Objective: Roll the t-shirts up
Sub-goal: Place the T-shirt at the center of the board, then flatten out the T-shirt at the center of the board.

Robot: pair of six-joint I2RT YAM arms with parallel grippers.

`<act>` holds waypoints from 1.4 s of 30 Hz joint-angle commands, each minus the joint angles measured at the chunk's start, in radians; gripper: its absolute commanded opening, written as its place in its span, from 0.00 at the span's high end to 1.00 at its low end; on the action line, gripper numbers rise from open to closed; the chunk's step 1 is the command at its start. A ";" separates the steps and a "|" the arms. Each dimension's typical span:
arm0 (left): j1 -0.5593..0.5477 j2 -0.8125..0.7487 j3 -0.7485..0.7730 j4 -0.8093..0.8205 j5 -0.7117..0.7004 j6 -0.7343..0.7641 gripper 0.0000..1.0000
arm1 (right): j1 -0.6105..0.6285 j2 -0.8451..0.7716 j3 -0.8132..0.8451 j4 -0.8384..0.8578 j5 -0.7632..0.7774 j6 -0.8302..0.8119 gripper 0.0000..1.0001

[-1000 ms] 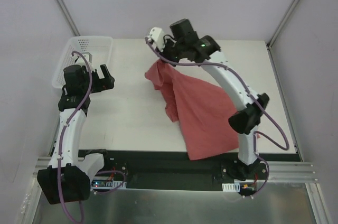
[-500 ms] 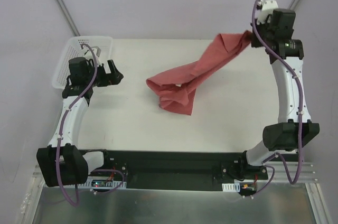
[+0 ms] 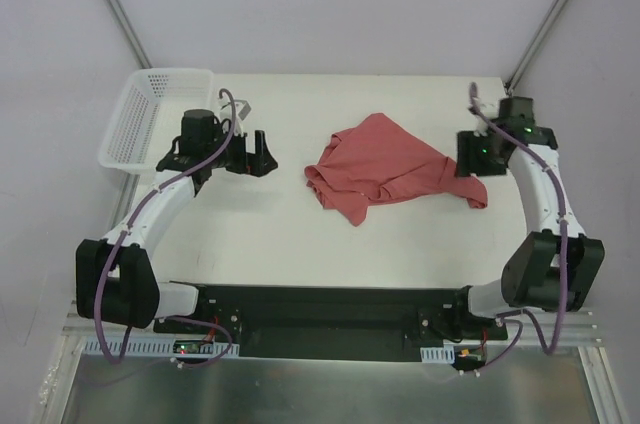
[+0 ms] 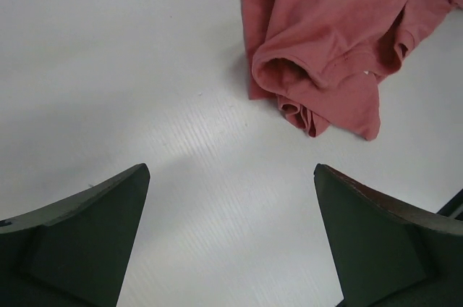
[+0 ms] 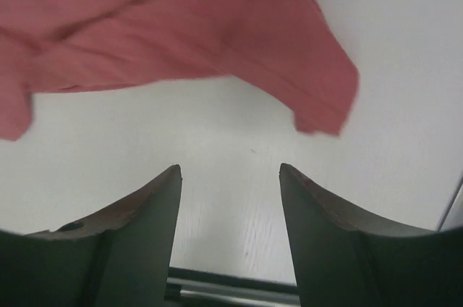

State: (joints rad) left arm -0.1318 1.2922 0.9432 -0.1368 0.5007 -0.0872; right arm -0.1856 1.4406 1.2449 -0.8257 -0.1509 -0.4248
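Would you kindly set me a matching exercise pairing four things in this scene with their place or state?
Column one:
1. salmon-red cotton t-shirt
2. white perforated plastic basket
3. left gripper
4. right gripper

Column two:
A. at the far left corner of the table
B. open, at the shirt's right edge
C. crumpled in a heap mid-table
D. open, between basket and shirt

Pairs: 1-C, 2-A, 3-D, 4-B.

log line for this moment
t-shirt: crumpled on table, not rolled | left jaws: open, empty | right jaws: open, empty, beside t-shirt
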 commanded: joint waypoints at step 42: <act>0.281 -0.165 -0.169 0.031 0.001 -0.071 0.01 | 0.802 0.642 0.401 0.141 0.140 -0.588 0.63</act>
State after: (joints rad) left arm 0.1394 1.1343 0.7601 -0.1314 0.4820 -0.1417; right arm 0.6266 2.0735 1.6543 -0.7063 -0.0536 -0.9997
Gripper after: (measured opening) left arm 0.992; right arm 0.468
